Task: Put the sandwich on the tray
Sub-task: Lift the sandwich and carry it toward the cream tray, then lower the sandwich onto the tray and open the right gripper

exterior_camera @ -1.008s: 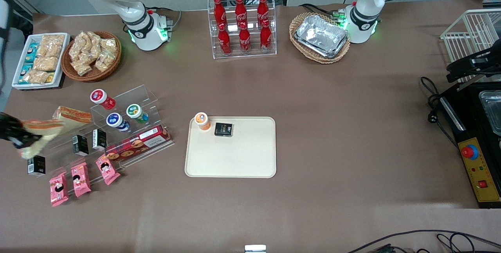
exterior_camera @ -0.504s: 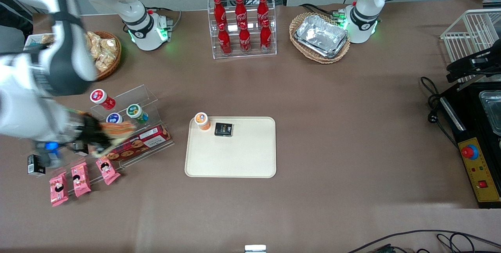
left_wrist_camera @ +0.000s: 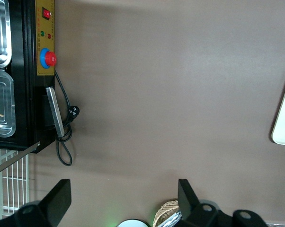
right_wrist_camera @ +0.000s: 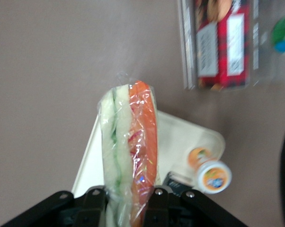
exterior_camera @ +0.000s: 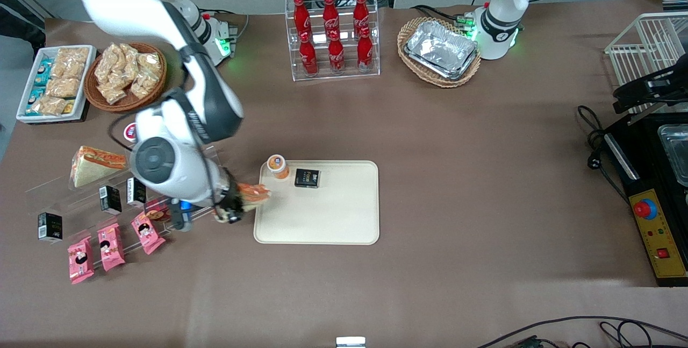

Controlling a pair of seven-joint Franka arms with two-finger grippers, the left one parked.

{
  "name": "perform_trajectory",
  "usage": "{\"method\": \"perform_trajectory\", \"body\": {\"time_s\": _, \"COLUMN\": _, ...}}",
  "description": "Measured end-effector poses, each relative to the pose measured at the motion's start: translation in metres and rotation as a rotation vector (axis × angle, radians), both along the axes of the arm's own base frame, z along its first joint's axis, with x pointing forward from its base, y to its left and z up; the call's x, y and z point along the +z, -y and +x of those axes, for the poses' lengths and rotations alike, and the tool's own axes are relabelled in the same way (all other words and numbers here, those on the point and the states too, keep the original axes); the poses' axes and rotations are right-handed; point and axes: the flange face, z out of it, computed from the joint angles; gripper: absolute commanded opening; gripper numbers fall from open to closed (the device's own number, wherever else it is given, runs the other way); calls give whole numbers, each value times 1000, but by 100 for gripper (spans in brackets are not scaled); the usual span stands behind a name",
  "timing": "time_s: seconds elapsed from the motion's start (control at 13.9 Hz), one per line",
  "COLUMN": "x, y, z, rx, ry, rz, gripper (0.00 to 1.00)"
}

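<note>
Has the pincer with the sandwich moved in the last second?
Yes. The pincer, shut on the sandwich, has swung from the working arm's end of the table to the tray edge.

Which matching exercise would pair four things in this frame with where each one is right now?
Things:
1. sandwich
2. orange-capped bottle
3. second sandwich
4. foil trays

Places:
A. in a wicker basket by the parked arm's base
B. on the clear acrylic rack, toward the working arm's end of the table
C. clamped in the pincer at the edge of the tray
D. standing at a corner of the tray, beside a small black box

Pairs: 1-C, 2-D, 3-B, 4-A
</note>
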Motion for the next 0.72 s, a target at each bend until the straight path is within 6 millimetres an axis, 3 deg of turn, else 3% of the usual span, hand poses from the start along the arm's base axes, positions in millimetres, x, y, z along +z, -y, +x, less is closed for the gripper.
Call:
{"method": "perform_trajectory", "body": {"time_s": 0.14, "x": -20, "y": -35, "z": -1, "rx": -52, "ry": 48, "rz": 18, "gripper": 4}}
{"method": "perform_trajectory", "body": {"time_s": 0.36, "x": -67, "y": -81, "z": -5, "rx": -138, "ry": 105, "rz": 48, "gripper": 5}}
{"method": "perform_trajectory", "body": {"time_s": 0.43, "x": -84, "y": -90, "z": -5, "rx": -166, "ry": 118, "rz": 57, "gripper": 6}}
{"method": "perform_trajectory", "body": {"time_s": 0.5, "x": -100, "y": -96, "z": -5, "rx": -195, "ry": 131, "rz": 66, "gripper": 20}}
{"method": "perform_trajectory", "body": {"time_s": 0.58, "x": -115, "y": -101, "z": -4, "rx": -225, "ry": 142, "rz": 74, "gripper": 25}}
{"method": "perform_trajectory", "body": {"time_s": 0.72, "x": -143, "y": -104, "z": -3, "rx": -282, "ry": 156, "rz": 86, "gripper": 25}}
